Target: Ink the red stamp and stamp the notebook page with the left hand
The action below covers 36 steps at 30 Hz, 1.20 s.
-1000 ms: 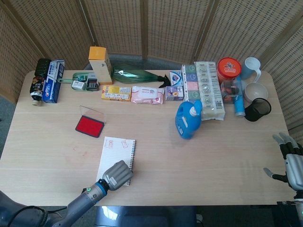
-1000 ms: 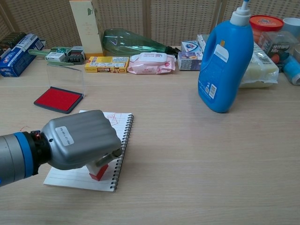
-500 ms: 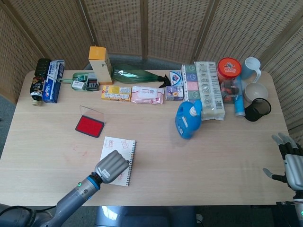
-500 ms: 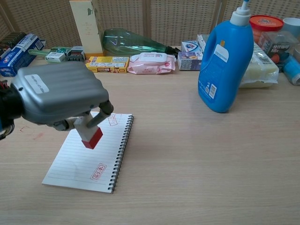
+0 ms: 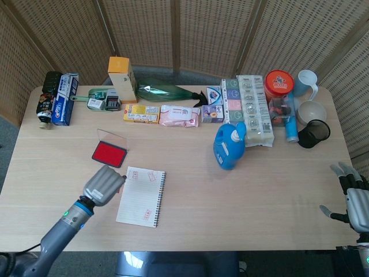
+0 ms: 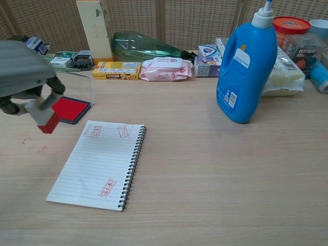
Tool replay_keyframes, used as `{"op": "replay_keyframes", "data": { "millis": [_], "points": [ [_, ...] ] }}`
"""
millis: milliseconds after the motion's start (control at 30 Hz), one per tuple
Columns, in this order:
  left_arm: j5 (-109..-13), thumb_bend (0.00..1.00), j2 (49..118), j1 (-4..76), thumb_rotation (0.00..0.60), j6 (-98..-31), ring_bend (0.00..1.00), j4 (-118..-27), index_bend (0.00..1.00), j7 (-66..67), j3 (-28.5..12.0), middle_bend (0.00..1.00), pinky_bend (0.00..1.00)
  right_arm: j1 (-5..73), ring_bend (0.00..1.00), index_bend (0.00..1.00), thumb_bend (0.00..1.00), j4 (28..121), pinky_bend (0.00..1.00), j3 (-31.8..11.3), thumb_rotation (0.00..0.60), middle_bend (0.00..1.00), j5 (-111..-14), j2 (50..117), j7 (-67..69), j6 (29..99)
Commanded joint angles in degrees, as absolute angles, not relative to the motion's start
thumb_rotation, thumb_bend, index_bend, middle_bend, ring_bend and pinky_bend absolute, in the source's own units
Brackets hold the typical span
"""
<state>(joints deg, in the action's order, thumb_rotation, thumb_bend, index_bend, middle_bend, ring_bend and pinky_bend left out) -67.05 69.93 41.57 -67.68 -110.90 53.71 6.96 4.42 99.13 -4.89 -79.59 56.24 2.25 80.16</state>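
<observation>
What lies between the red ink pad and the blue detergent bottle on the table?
Only bare wooden table lies between the red ink pad and the blue detergent bottle; the chest view shows it.

Along the table's (image 5: 242, 196) far edge we see a green bottle (image 5: 164, 92) and boxes — a blue detergent jug (image 5: 229, 145) stands nearer mid-table.

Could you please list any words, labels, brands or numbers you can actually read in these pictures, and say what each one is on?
None can be read with confidence.
Notebook page: three red stamp marks, characters too small to read.
Blue detergent bottle: white labels, print blurred.
Yellow box, pink wipes pack, tall carton: printing illegible.
Toothpaste box: lettering too small.
Red lid: a design, unreadable.
</observation>
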Motion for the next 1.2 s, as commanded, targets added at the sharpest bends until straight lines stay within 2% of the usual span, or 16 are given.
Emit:
{"op": "replay_keyframes", "data": {
  "millis": [33,400,600,1200],
  "points": [
    [-67.83,0.38,67.34,38.06,0.600,-67.05,1.00,-103.90,0.64,45.89,8.34,1.00,1.00,4.54,0.02,0.07,0.00,99.18,0.09,-4.75,0.600,0.03,-79.71,56.47,1.58,80.01],
    [-66.88,0.36,71.19,35.32,0.600,-63.22,1.00,-91.92,0.64,38.90,7.01,1.00,1.00,4.78,0.02,0.07,0.00,99.47,0.09,-4.56,0.600,0.03,-79.39,57.05,0.10,79.55],
    [-67.40,0.33,73.19,34.90,0.600,-62.61,1.00,-89.74,0.64,39.14,6.01,1.00,1.00,4.84,0.02,0.07,0.00,99.43,0.09,-4.57,0.600,0.03,-79.28,56.95,0.37,79.37],
    [-65.79,0.32,78.33,34.71,0.600,-61.34,1.00,-87.04,0.65,43.59,3.72,1.00,1.00,4.82,0.02,0.07,0.01,99.42,0.09,-4.59,0.600,0.03,-79.26,56.55,1.36,79.29]
  ]
}}
